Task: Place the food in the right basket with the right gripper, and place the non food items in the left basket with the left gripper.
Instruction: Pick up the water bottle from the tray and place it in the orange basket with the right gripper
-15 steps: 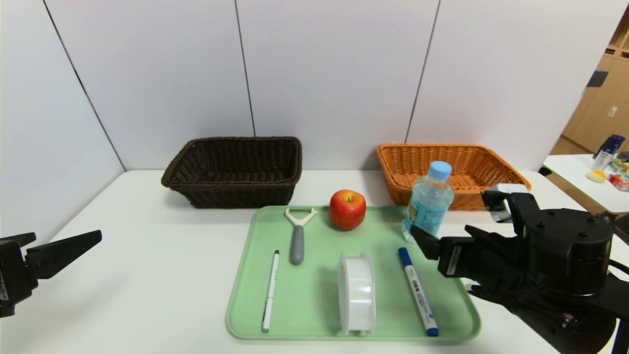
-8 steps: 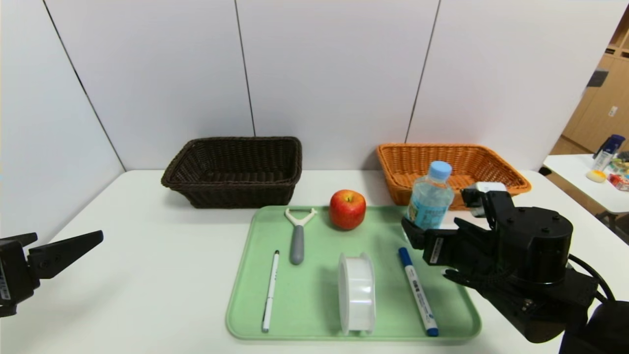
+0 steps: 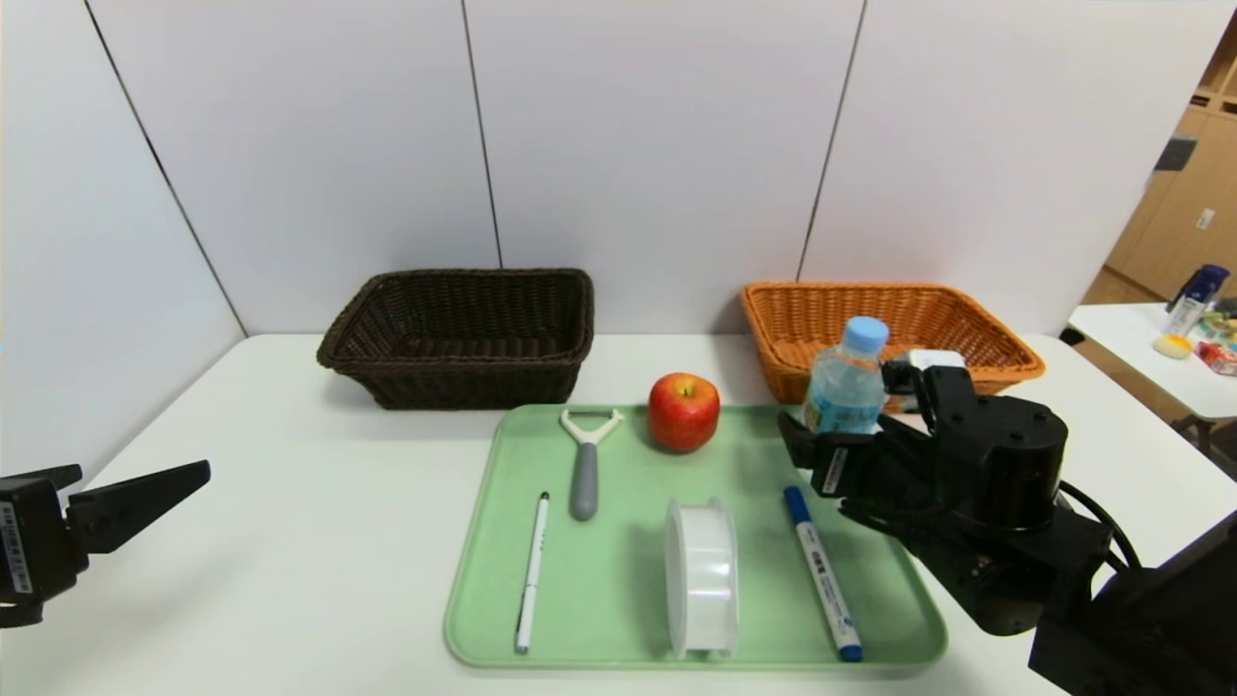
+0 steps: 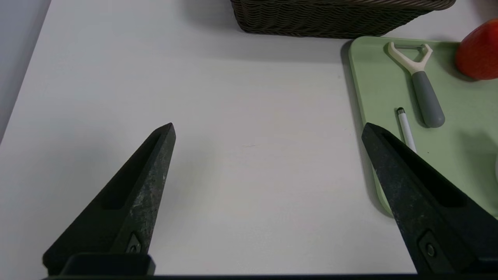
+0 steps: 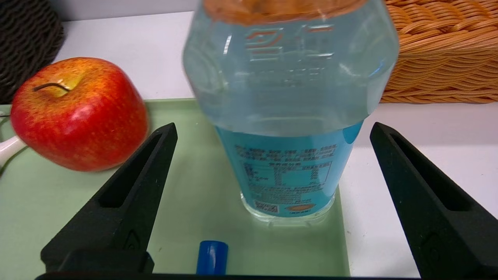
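Green tray (image 3: 503, 619): rests on the white table (image 3: 290, 541); carries every item not yet sorted.
Bottle (image 3: 847, 382): stands upright at the tray's far right corner, just in front of the orange basket (image 3: 1005, 353). Clear plastic with a light-blue cap and label, filled with liquid.
Right gripper (image 5: 272, 155): level with the bottle's lower half. Fingers (image 5: 132, 186) are spread wide, one on each side of the label, with clear gaps and no contact.
Bottle handling: judged moderately heavy for its size; thin walls probably give under pressure, and the smooth label may slip. Best hold is across the labelled lower body, where the sides run straight, rather than the rounded shoulder above.
Risk: a push by one finger before the other closes could tip it toward the basket.
Apple (image 3: 683, 411): near the tray's far edge, beside the bottle and apart from it. Firm, round and smooth; grip across its widest part.
Peeler (image 3: 585, 464), pen (image 3: 531, 570), tape roll (image 3: 701, 575), marker (image 3: 821, 572): all on the tray, untouched.
Left gripper (image 4: 268, 155): hangs over bare table, well apart from the dark basket (image 3: 459, 333); fingers wide, holding nothing.
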### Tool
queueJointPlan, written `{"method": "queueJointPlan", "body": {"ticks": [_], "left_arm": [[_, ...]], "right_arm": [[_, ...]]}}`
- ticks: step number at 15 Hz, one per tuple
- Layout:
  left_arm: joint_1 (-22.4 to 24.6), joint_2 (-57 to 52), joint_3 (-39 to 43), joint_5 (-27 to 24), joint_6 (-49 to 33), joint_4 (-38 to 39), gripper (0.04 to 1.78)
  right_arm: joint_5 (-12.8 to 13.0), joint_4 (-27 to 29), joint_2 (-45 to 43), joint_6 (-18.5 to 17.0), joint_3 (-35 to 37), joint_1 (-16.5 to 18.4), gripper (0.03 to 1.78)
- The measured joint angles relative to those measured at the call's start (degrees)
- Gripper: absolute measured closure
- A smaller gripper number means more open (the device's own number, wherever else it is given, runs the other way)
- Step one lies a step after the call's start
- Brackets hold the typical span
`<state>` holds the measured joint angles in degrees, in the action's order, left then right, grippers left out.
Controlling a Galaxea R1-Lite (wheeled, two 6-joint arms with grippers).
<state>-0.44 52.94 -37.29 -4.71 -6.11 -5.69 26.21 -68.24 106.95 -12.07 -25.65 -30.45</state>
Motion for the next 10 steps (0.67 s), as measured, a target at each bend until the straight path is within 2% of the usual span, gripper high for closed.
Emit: {"method": "queueJointPlan", "body": {"ticks": [10], "left_arm": [[0.0, 0.96, 0.04, -0.11, -0.06, 0.11, 0.13]], "right_arm": [[0.0, -1.18, 2.84, -0.2, -3.86, 2.47, 0.1]]}}
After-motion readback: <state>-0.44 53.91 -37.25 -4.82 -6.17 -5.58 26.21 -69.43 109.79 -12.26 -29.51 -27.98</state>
